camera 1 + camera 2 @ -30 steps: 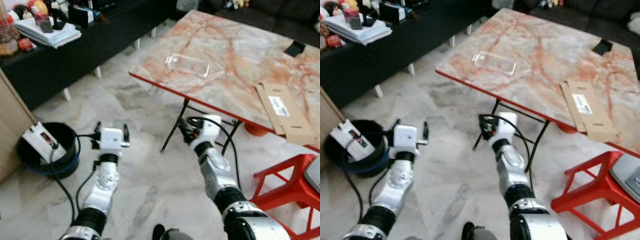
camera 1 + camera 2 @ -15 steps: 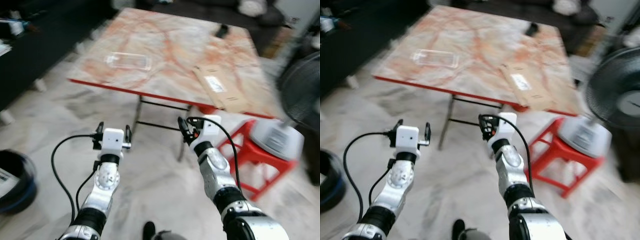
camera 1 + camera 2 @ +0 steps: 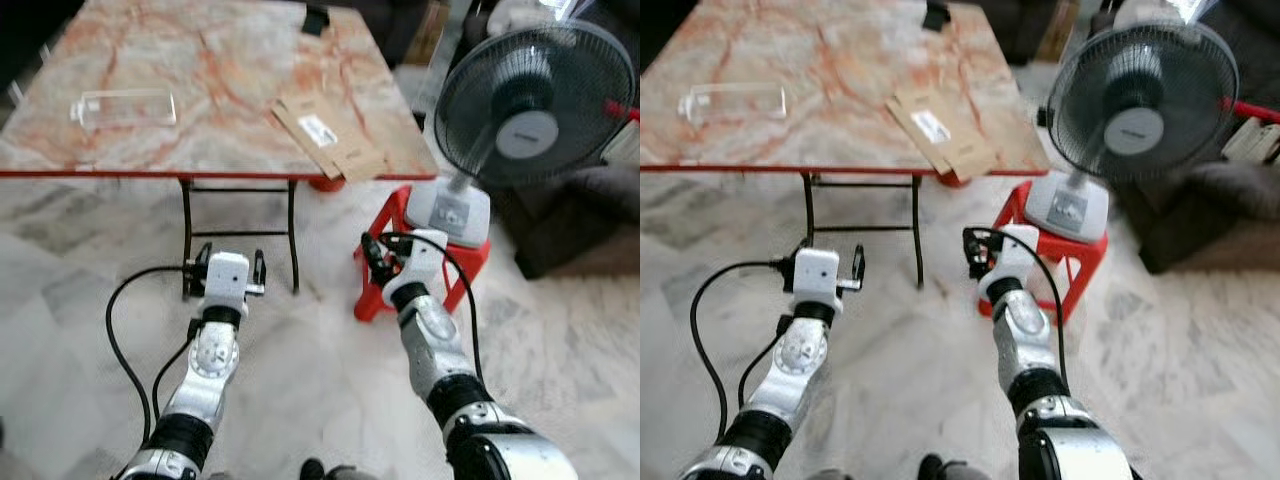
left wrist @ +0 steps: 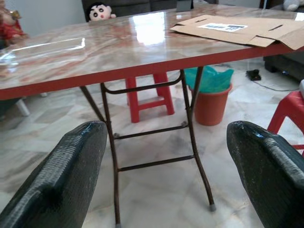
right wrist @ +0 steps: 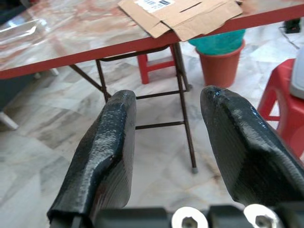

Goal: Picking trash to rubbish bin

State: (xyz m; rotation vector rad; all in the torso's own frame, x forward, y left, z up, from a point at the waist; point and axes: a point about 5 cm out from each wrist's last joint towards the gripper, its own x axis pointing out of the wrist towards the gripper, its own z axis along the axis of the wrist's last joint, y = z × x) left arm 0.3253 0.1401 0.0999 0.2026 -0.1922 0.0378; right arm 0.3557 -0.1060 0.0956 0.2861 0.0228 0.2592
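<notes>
A flattened cardboard box lies at the near right corner of the marble-topped table. A clear plastic container rests on the table's left side. Under the table stands an orange bin with a green liner, also in the right wrist view as the orange bin. My left gripper is held at about table height in front of the table, open and empty. My right gripper hangs beside a red stool, open, with nothing between its fingers.
A standing fan sits on a red stool just right of my right arm. A small black object lies at the table's far edge. Thin metal table legs stand ahead. A second red stool is beyond the table.
The camera has swung to the right: the black bin on the left has left the picture and the fan has come in. Both grippers keep the same open pose.
</notes>
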